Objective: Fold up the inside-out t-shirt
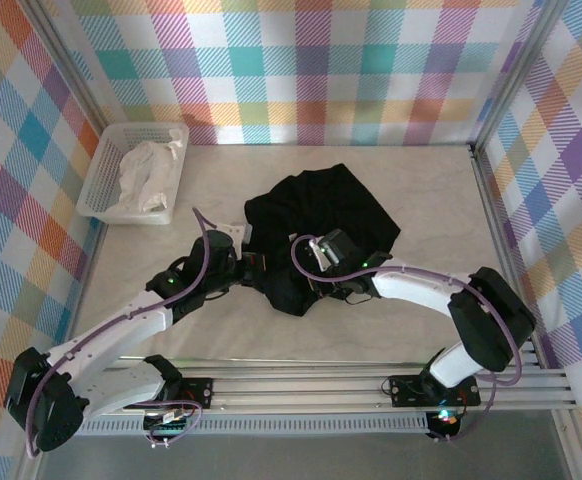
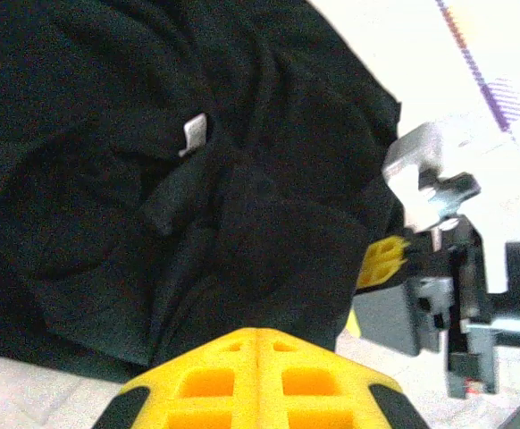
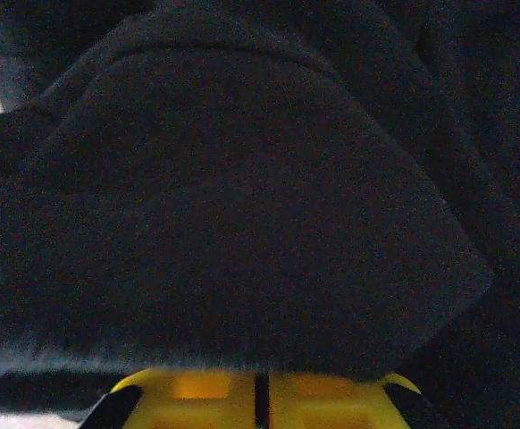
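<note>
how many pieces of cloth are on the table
2. The black t-shirt lies bunched in the middle of the table, and a white cloth sits in the white basket at the far left. Anything under the shirt would be hidden.

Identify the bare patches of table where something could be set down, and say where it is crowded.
Free table: the wide patch between the black t-shirt and the right wall; the back strip between the basket and the t-shirt; the near strip before the rail. Crowded: the t-shirt's near edge, where the left tool and right tool both pinch fabric.
</note>
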